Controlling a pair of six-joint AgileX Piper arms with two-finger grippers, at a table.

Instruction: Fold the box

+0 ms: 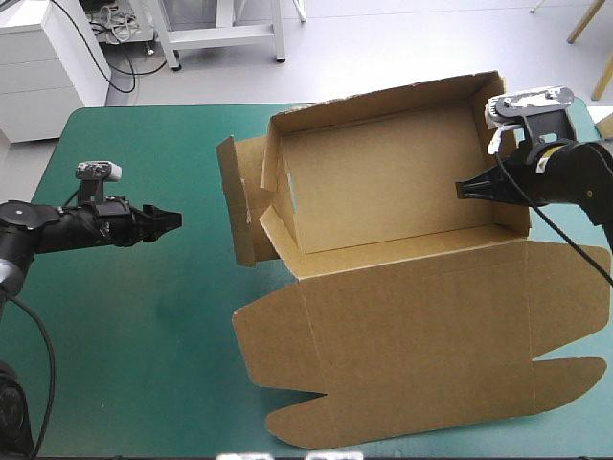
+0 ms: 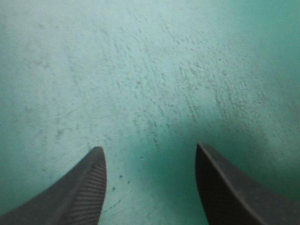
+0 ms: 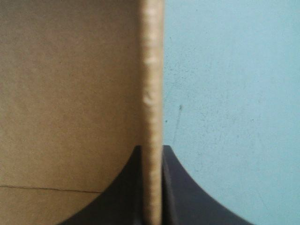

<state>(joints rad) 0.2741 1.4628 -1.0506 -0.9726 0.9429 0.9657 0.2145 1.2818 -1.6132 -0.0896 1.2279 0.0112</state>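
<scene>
- At the table's near edge, the box (image 1: 402, 287) has its lid (image 1: 412, 355) lying flat on the teal-green cover (image 1: 124, 364). The lid's side flaps are spread out and its notched front edge is closest to the robot.
- Box overall sits on the right half of the table. The lid joins along a crease to the tray (image 1: 383, 182) behind it.
- Mid-depth, left side: left gripper (image 1: 178, 219) (image 2: 150, 151) hovers over bare cover, well apart from the box and pointing toward it. Its fingers are spread wide with nothing between them, and the left wrist view shows only cover ahead.
- Mid-depth, right side: right gripper (image 1: 462, 190) (image 3: 152, 149) clamps the tray's right wall (image 1: 514, 217). The fingers are all but closed, with the board edge pinched between them. In the right wrist view, brown board lies on one side of that edge and cover on the other.
- Tray: walls raised, open on top, floor bare.
- Tray's left end: left wall (image 1: 273, 182) is upright. An outer flap (image 1: 238, 201) stands just beside it, splayed outward and untucked.
- Farthest: far wall (image 1: 383, 101) is upright, near the table's far edge.
</scene>
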